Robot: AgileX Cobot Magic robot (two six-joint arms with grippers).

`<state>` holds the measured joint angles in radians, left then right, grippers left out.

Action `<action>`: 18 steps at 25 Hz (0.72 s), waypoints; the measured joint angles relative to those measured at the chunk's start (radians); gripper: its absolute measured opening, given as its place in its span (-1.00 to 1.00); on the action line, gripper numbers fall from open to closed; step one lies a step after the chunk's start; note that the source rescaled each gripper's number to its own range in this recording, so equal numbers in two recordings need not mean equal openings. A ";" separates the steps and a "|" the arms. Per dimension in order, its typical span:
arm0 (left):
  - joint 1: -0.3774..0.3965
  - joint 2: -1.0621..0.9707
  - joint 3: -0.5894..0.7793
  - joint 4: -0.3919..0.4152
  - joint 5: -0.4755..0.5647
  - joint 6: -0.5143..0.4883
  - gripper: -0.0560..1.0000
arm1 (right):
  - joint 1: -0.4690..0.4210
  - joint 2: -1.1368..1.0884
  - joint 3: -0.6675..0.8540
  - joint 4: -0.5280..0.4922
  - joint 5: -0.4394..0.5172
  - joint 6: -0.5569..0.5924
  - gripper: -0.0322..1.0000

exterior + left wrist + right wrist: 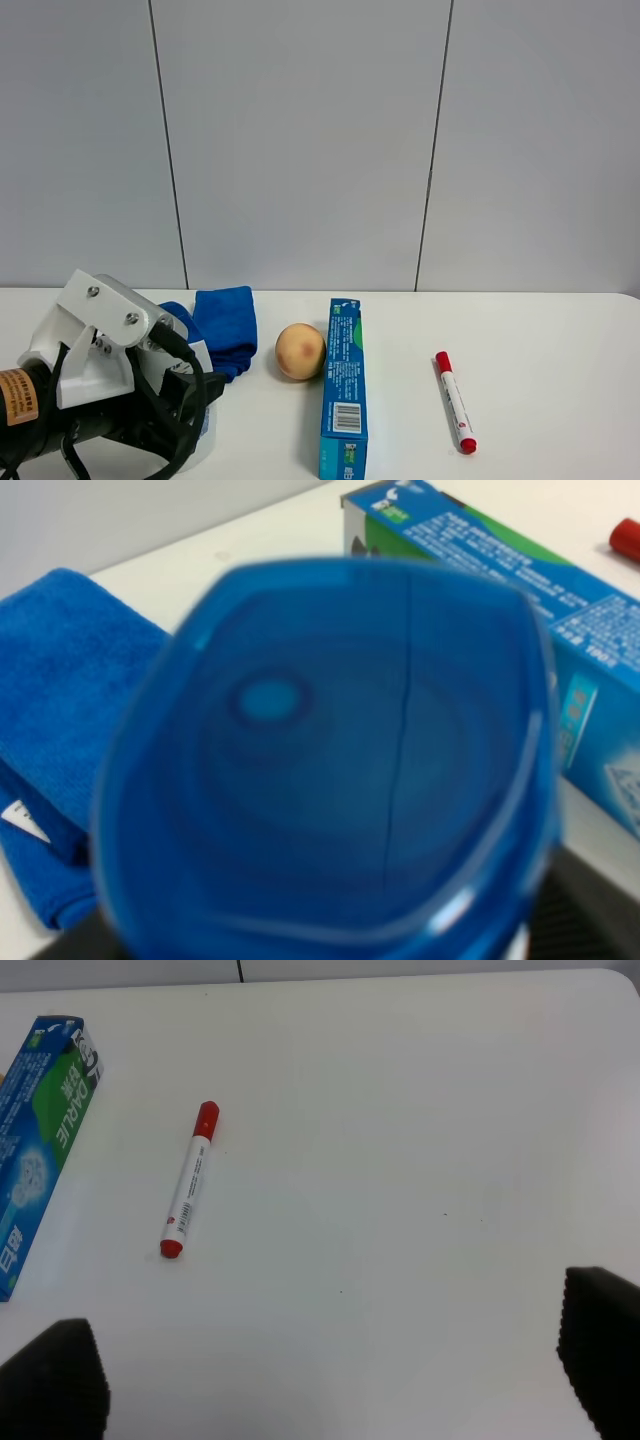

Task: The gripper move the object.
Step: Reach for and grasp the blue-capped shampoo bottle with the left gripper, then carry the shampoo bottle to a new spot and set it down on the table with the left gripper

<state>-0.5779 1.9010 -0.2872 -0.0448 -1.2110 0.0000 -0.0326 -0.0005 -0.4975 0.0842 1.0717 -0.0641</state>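
The white shampoo bottle shows in the high view only as its blue cap (180, 314) and a strip of white body (199, 356), beside the left arm's white bracket. In the left wrist view its blue flip cap (330, 750) fills the frame, blurred and very close. My left gripper (195, 392) stands around the bottle with its black jaws against the bottle's sides at the frame's lower corners. My right gripper (325, 1365) is open and empty above bare table; it is out of the high view.
A folded blue cloth (228, 322) lies just behind the bottle. A round peach-coloured fruit (300, 351) touches a long blue toothpaste box (343, 385). A red-capped marker (455, 402) lies right of the box on the white table (560, 350).
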 joint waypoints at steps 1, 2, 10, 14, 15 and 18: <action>0.000 0.000 0.000 0.000 0.000 0.000 -0.42 | 0.000 0.000 0.000 0.000 0.000 0.000 1.00; 0.000 0.000 0.000 0.000 0.000 0.000 -0.58 | 0.000 0.000 0.000 0.000 0.000 0.000 1.00; 0.000 0.000 0.000 0.002 0.001 0.000 -0.89 | 0.000 0.000 0.000 0.000 0.000 0.000 1.00; 0.000 0.000 0.000 0.002 0.000 0.000 -0.89 | 0.000 0.000 0.000 0.000 0.000 0.000 1.00; 0.000 0.000 0.000 0.002 0.000 0.000 -0.89 | 0.000 0.000 0.000 0.000 0.000 0.000 1.00; 0.000 0.000 0.000 0.002 0.000 0.000 -0.89 | 0.000 0.000 0.000 0.000 0.000 0.000 1.00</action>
<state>-0.5779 1.9010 -0.2872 -0.0425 -1.2110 0.0000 -0.0326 -0.0005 -0.4975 0.0842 1.0717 -0.0641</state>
